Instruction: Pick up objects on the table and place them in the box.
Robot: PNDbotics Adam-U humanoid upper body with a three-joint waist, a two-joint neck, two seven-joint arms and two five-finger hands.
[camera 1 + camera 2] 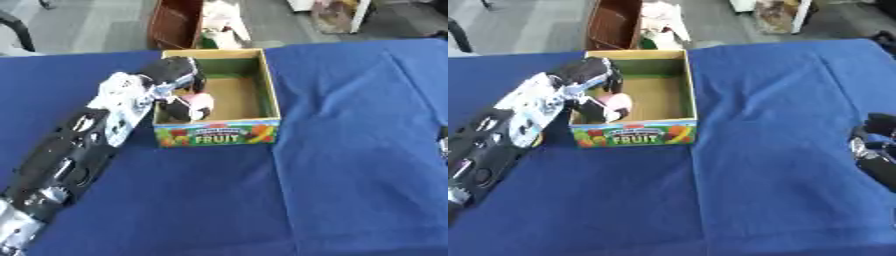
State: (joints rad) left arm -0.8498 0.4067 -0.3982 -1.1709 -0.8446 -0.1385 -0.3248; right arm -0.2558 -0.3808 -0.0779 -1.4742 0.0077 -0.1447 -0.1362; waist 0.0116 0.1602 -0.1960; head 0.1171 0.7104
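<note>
Lowering a pale pink object (201,102) into the fruit box (262,85)!
Left robot hand (175,75) curls round it; looks light, rounded, best gripped across its middle.

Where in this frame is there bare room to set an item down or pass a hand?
The blue tablecloth lies bare right of the box and in front of it. Inside, the right half of the box floor is free. The box's left side is crowded: the left hand holds a pinkish-white object there.
</note>
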